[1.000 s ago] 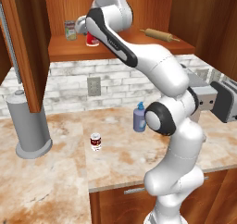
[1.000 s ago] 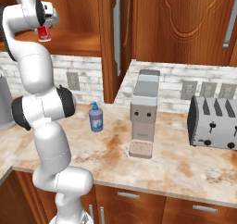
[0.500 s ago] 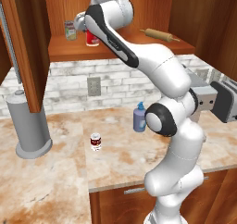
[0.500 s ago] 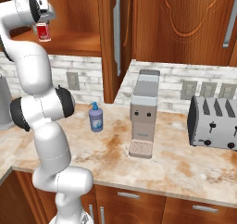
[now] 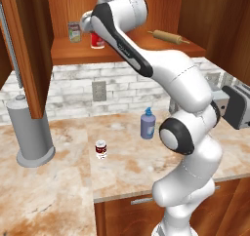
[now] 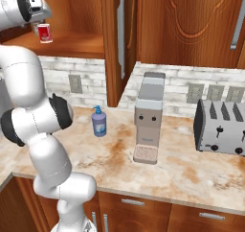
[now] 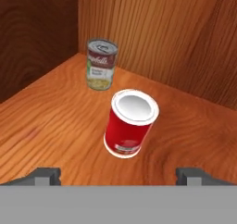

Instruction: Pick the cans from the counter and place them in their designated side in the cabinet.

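Observation:
The bright red can [image 7: 131, 122] with a silver top stands upright on the cabinet [image 5: 127, 52] shelf, free of my gripper [image 7: 118, 177]. The gripper is open, its fingertips [image 7: 44, 176] wide apart and drawn back from the can. From the base the red can [image 5: 97, 40] shows on the left part of the shelf, with the gripper [image 5: 92, 29] just above it. In the right base view the red can [image 6: 45, 33] also stands there. The dark red can [image 5: 101, 149] with white bands stands on the counter [image 5: 58, 191].
A pale greenish-labelled can [image 7: 101, 64] stands in the shelf's back corner, close behind the red can. A rolling pin [image 5: 165, 35] lies on the shelf's right. On the counter are a blue soap bottle [image 5: 148, 124], a paper towel holder [image 5: 33, 132], a coffee machine [image 6: 149, 118] and a toaster [image 6: 222, 125].
The jaws have opened a little wider around the red can, and the hand has drawn back slightly. The can stays on the shelf.

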Available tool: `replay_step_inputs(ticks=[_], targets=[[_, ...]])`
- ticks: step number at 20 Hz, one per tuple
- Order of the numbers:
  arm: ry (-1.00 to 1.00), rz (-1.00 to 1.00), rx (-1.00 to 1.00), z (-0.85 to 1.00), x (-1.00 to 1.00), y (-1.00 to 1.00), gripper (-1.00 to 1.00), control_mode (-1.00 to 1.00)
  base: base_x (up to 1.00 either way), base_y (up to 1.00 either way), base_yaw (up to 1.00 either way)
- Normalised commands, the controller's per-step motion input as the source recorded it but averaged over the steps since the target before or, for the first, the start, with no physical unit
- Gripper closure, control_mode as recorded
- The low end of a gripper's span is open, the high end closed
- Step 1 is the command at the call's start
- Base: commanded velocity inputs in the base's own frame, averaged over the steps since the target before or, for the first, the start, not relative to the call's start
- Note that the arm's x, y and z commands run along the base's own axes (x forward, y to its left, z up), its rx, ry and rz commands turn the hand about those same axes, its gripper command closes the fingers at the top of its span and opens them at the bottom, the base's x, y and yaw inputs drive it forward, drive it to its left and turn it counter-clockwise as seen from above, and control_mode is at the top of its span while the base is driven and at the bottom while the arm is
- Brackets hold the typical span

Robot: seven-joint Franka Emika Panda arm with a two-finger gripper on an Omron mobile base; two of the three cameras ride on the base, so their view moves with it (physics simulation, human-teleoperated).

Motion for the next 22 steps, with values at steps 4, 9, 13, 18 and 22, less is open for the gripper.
replay_step_inputs(ticks=[4, 9, 13, 18, 22], targets=[[-0.03, 0.0, 0.0, -0.05, -0.52, -0.24, -1.0, -1.0, 0.0, 0.0, 0.0], [-0.03, 0.0, 0.0, -0.09, -0.57, -0.2, -1.0, -1.0, 0.0, 0.0, 0.0], [-0.02, 0.0, 0.01, -0.13, -0.62, -0.17, -1.0, -1.0, 0.0, 0.0, 0.0], [0.0, 0.0, 0.03, -0.18, -0.6, -0.19, -1.0, -1.0, 0.0, 0.0, 0.0], [0.0, 0.0, 0.04, -0.24, -0.6, -0.2, -1.0, -1.0, 0.0, 0.0, 0.0]])
